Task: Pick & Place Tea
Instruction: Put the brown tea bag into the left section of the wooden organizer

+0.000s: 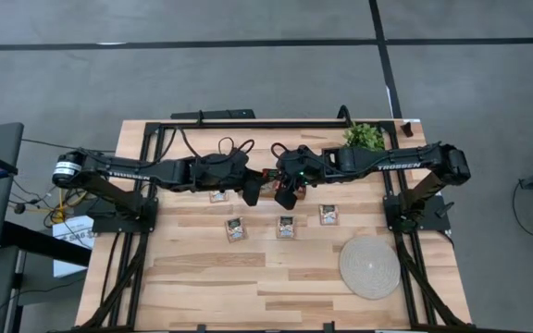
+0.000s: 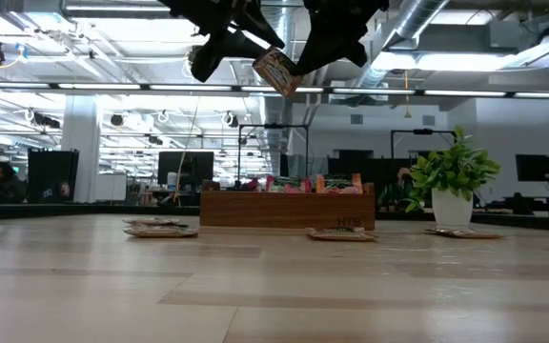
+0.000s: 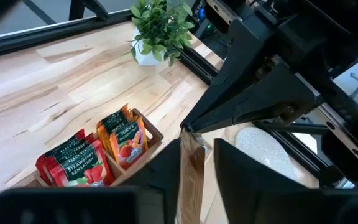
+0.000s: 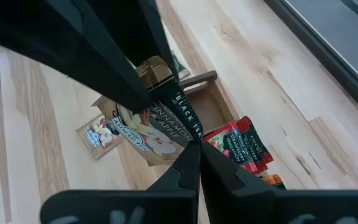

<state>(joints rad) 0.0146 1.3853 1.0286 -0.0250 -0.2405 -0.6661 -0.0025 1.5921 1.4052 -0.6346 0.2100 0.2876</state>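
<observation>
I see a flat, glossy tea sachet (image 2: pixel 276 70) held aloft between both grippers: my right gripper (image 4: pixel 191 144) pinches one corner with jaws pressed tight, while my left gripper (image 3: pixel 194 163) has its jaws around the opposite edge, contact unclear. Below the jaws sits a wooden box (image 3: pixel 143 135) of upright red sachets (image 3: pixel 73 165), with loose sachets (image 1: pixel 286 227) on pale plank table (image 1: pixel 248 277)
</observation>
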